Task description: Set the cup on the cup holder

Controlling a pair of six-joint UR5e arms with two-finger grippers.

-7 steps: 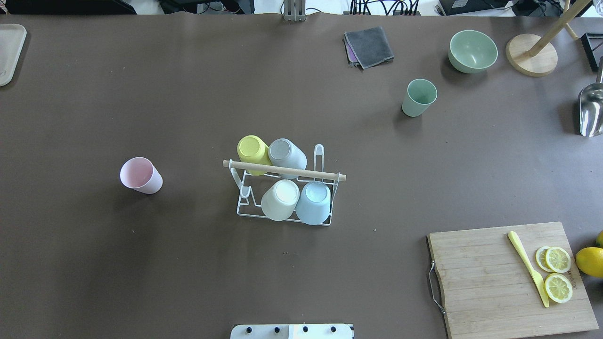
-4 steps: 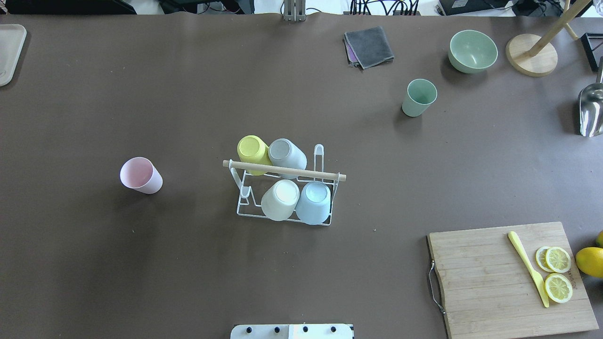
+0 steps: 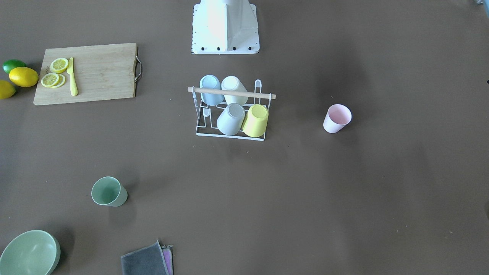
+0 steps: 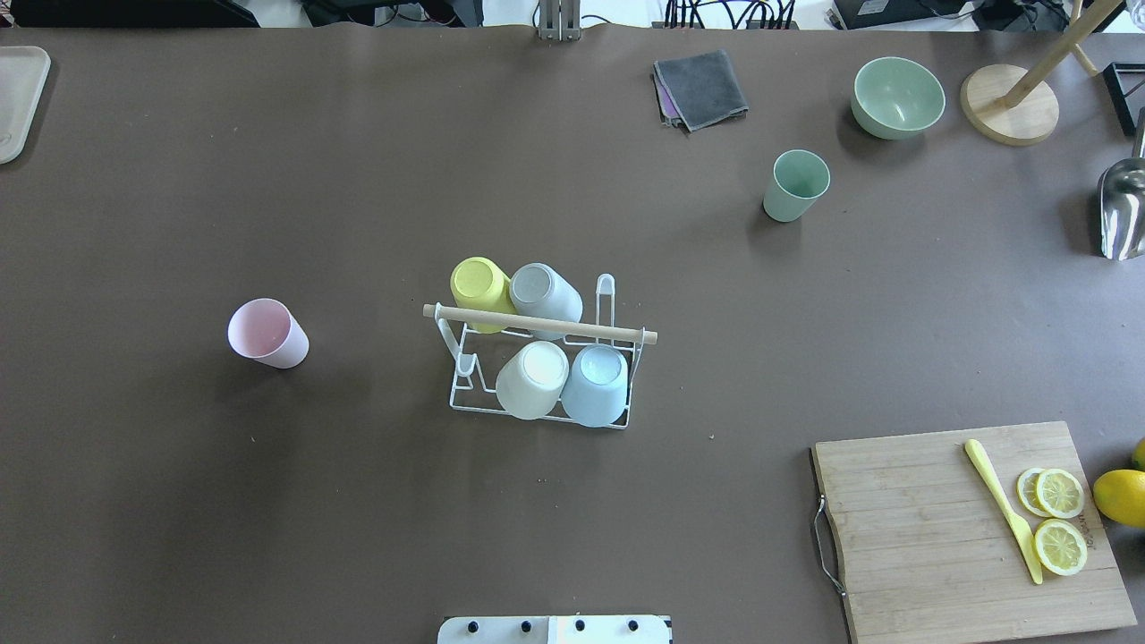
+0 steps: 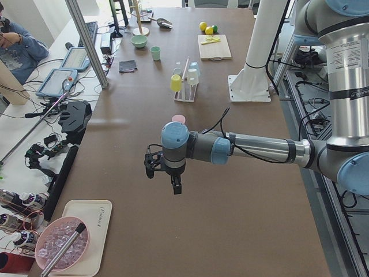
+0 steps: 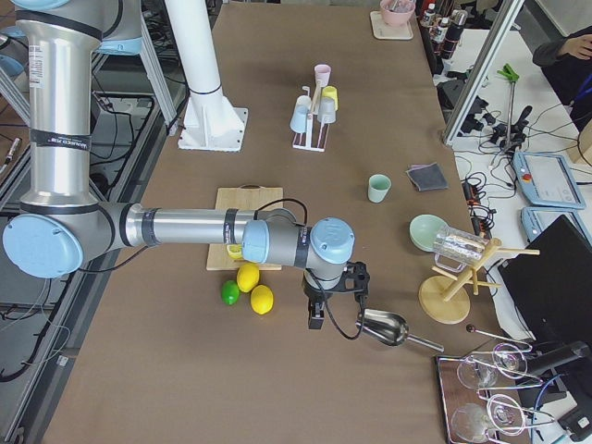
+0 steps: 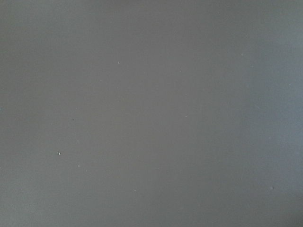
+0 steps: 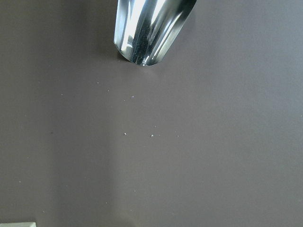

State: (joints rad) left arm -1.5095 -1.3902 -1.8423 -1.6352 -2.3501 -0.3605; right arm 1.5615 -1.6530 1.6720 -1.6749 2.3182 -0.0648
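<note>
**Pink cup stood free on the left arm's side, rack in the middle**

You had the cup holder [image 4: 540, 324] at the centre of the table [image 4: 179, 501], four tumblers already upside down on it. Two prongs [image 4: 605, 291] looked bare, one at each end. The pink cup [image 4: 267, 333] stood upright, mouth up, well apart from the rack on the robot's left. The green cup [image 4: 795, 185] stood upright on the far right.

Your left gripper [image 5: 162, 178] hung above bare table towards the left end, with the pink cup beyond it towards the rack. That made it the nearer arm for that cup. The right gripper [image 6: 331, 298] hung near the metal scoop [image 6: 384, 328], away from the green cup. Each showed only in a side view, but both were wide open.

Both cups looked like smooth, matte, tapered plastic with a vertical long axis. I judge the cup had to be flipped to sit over a thin white wire prong below the wooden rod.
</note>
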